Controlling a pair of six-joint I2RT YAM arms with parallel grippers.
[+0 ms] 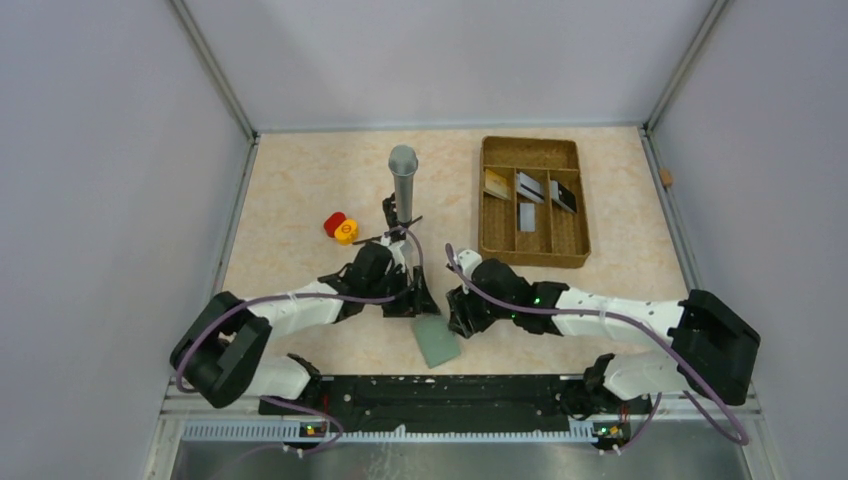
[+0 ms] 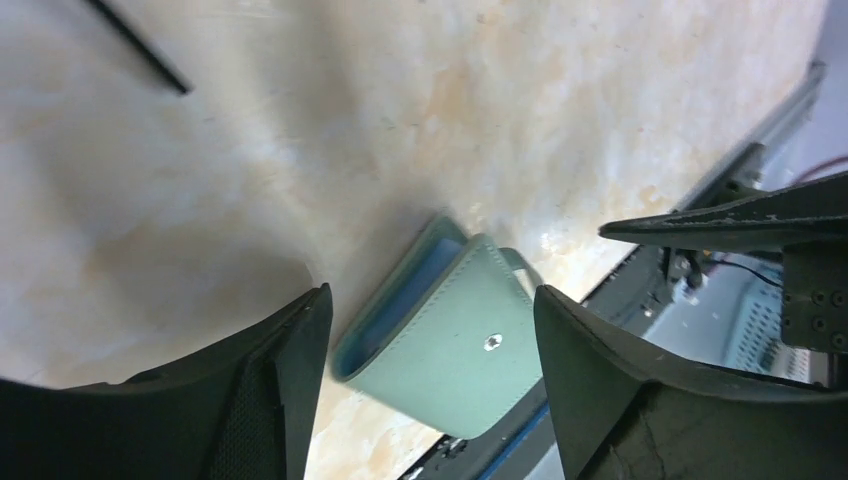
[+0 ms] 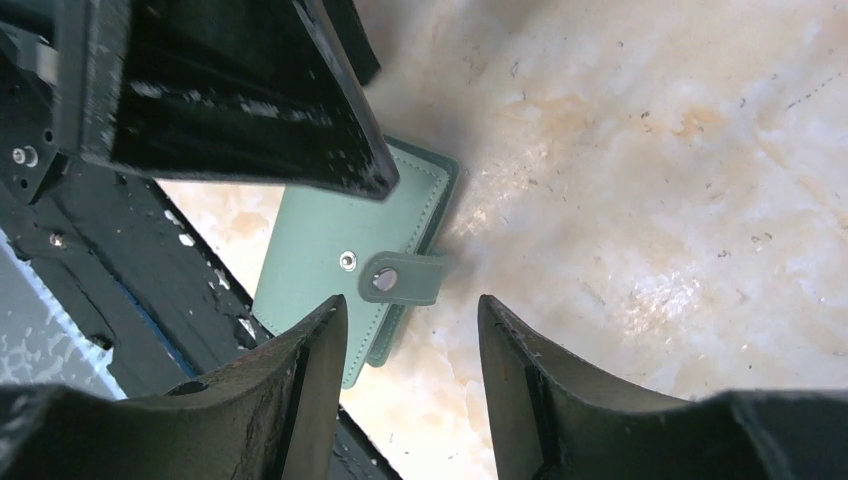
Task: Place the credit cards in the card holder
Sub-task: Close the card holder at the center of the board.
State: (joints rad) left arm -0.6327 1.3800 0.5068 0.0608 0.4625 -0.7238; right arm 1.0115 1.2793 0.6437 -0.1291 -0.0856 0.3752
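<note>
The left end effector [image 1: 410, 298] sits low over the desk [image 1: 290, 190], fingers spread wide, gripping nothing. Just beside it lies the wallet [image 1: 437, 340], folded flat near the front edge between both arms, its tab [image 3: 405, 278] off the stud. The right end effector [image 1: 462, 318] is spread too, with that tab showing between its fingers. Back right, the cards [image 1: 528, 186] sit in the tray [image 1: 530, 258].
</note>
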